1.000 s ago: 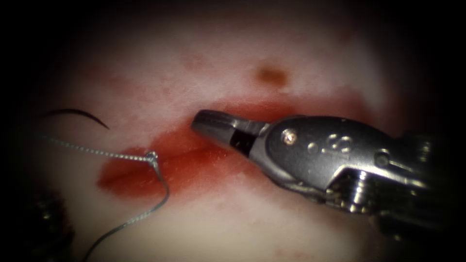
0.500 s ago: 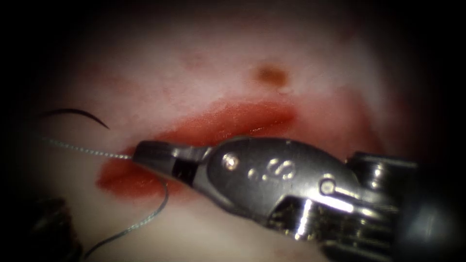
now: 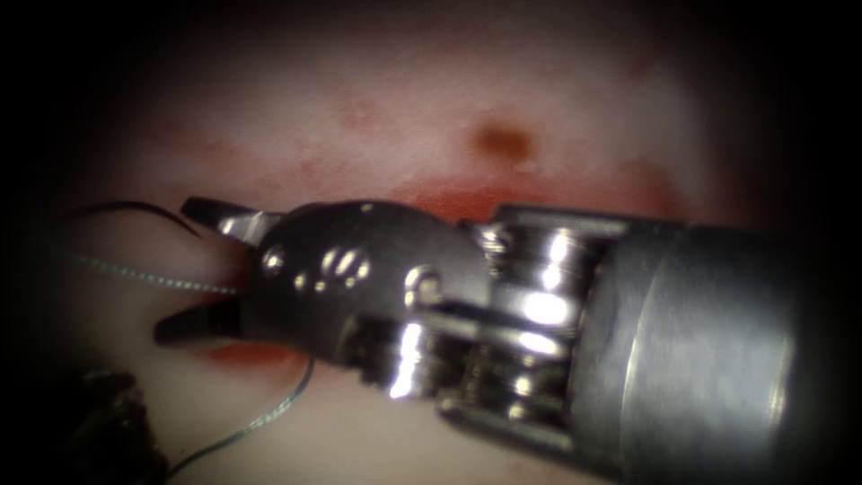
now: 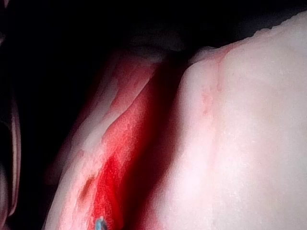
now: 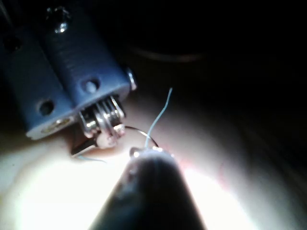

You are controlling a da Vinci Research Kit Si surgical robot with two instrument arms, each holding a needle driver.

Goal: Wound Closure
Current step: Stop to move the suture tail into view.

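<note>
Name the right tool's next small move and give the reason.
Probably close the right pincer on the thread. Its jaws stand open, one above and one below the strand, and it holds nothing. The strand lies across the tissue at the left end of the cut. The needle appears to rest on the tissue just above, held by neither tool.

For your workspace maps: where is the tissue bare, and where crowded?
Bare: tissue above the right hand, around the brown spot. Crowded: the cut's left end, where that open, empty hand straddles the thread beside the needle.
</note>
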